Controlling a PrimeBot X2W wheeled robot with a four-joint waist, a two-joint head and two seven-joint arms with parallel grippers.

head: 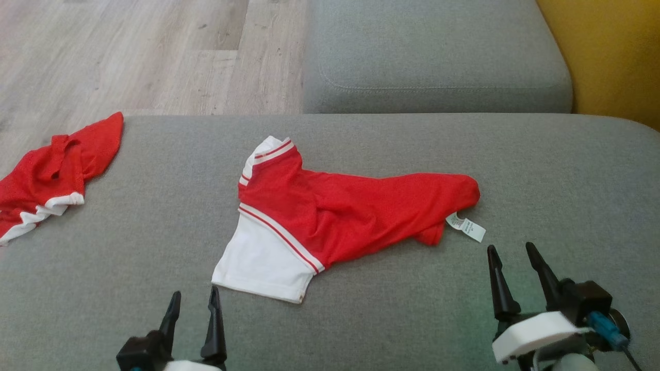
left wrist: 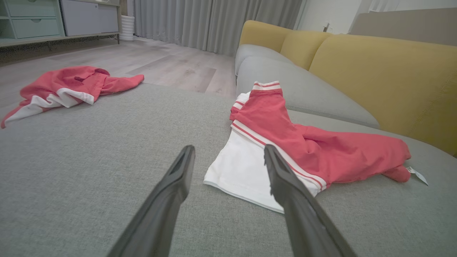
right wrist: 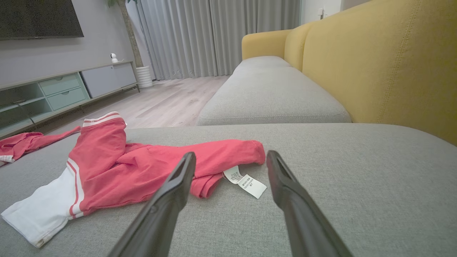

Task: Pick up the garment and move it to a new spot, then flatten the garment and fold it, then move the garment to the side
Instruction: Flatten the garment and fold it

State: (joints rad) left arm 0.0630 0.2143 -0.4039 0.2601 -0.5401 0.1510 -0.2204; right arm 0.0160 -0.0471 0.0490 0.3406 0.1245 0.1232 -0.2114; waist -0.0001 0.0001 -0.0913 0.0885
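Right now our left gripper (head: pixel 195 292) hangs over the near part of the grey sofa cushion (head: pixel 129 247), its two dark fingers parted and holding nothing. The garment (head: pixel 350 216), red with a white panel edged in stripes, lies rumpled on the cushion just ahead of it. The near corner of the white panel sits right at the tip of the inner finger, but they do not touch. In the left wrist view that same finger crosses in front of the white panel.

Our right gripper (head: pixel 510 247) is likewise spread and empty, near the garment's red right end but apart from it. The white care label (head: pixel 465 226) lies flat on the cushion just beyond its fingertips, and in the right wrist view it shows between the two fingers. A second red and white garment (head: pixel 51 175) lies well apart at the cushion's left edge.
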